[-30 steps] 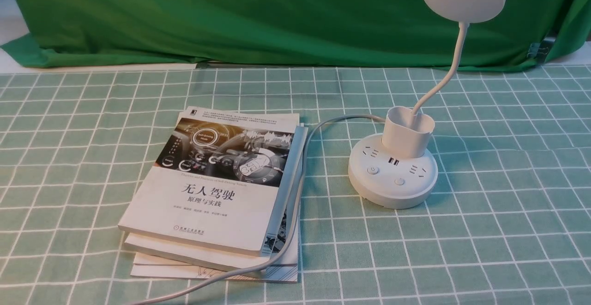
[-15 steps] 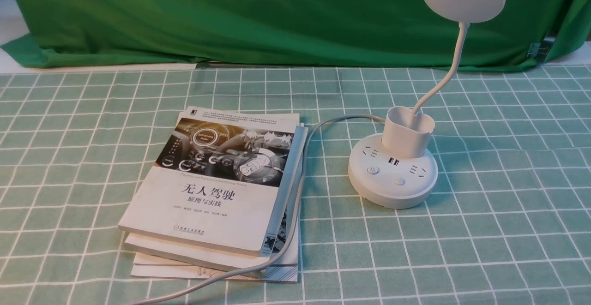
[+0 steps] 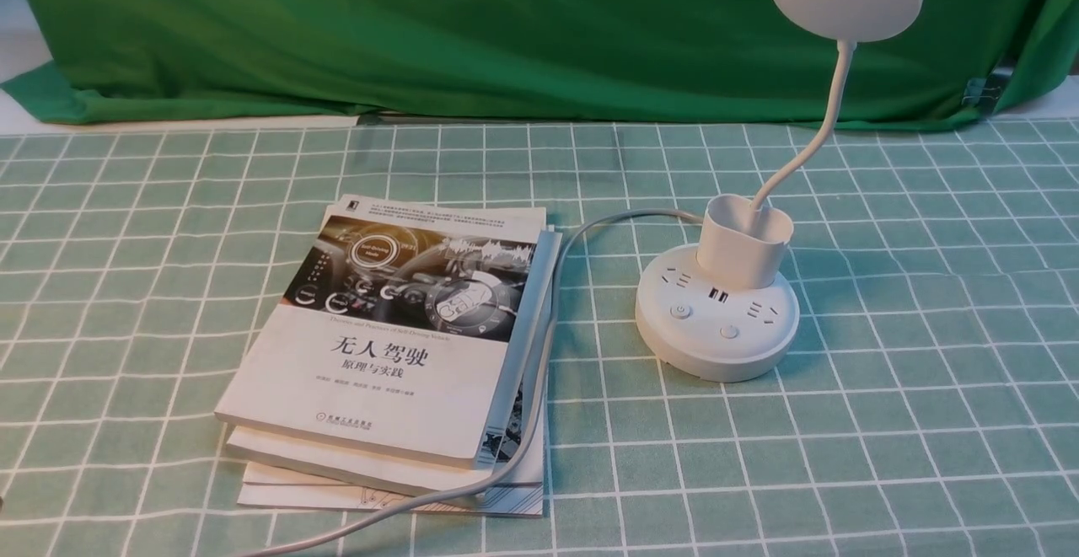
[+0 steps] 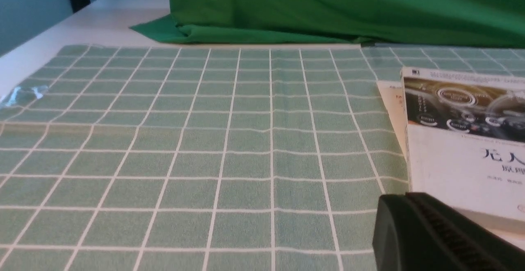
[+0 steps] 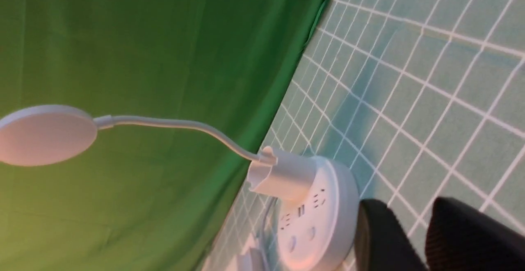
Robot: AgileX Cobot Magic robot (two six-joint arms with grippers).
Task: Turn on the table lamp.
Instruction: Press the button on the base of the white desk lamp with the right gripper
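Right of centre on the tabletop (image 3: 927,422), the table lamp (image 3: 716,321) looks light and tippy, so press a base button (image 3: 680,312) straight down; right pincer (image 5: 408,211) seems slightly apart, left pincer (image 4: 410,222) shut.

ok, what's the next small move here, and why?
Probably ease the right gripper toward the buttons on the lamp: it looks unlit, no arm shows in the front view, and the right wrist view has its base right beside that gripper. Which button works the light, I can't tell.
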